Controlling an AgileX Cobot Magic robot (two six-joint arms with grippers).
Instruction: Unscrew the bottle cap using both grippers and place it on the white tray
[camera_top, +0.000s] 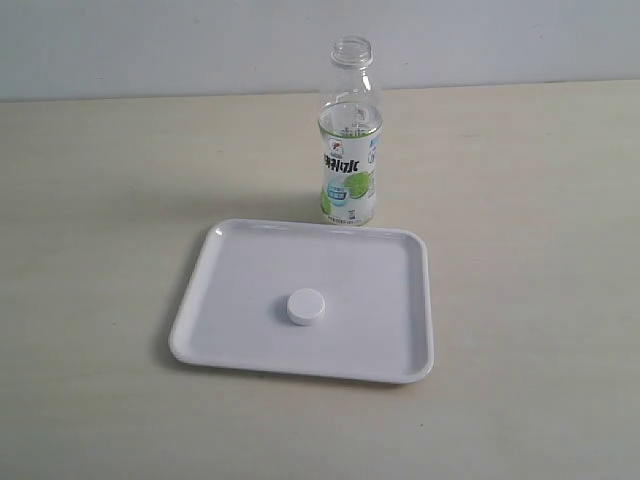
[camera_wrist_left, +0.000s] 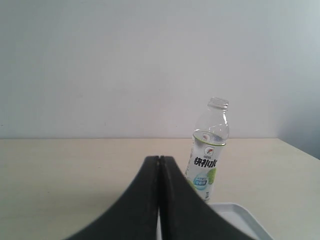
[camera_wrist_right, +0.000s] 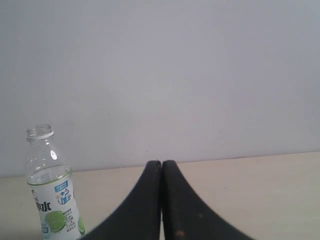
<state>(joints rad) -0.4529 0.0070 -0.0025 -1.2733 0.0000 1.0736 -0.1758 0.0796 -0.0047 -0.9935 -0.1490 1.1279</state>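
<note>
The tabletop (camera_top: 100, 200) carries the white tray (camera_top: 390, 290). The bottle (camera_top: 349, 170) stands upright and uncapped just beyond the tray's far rim. My left pincer (camera_wrist_left: 159, 159) and right pincer (camera_wrist_right: 161, 164) are both pressed together, pinching nothing. The bottle cap (camera_top: 306, 307) lies near the tray's middle.

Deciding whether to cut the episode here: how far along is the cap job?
Done: the bottle stands uncapped beside the white tray, and the bottle cap lies on the tray. In hand: nothing; the left gripper and right gripper are both shut, empty and away from the bottle. Left: nothing visible.
</note>
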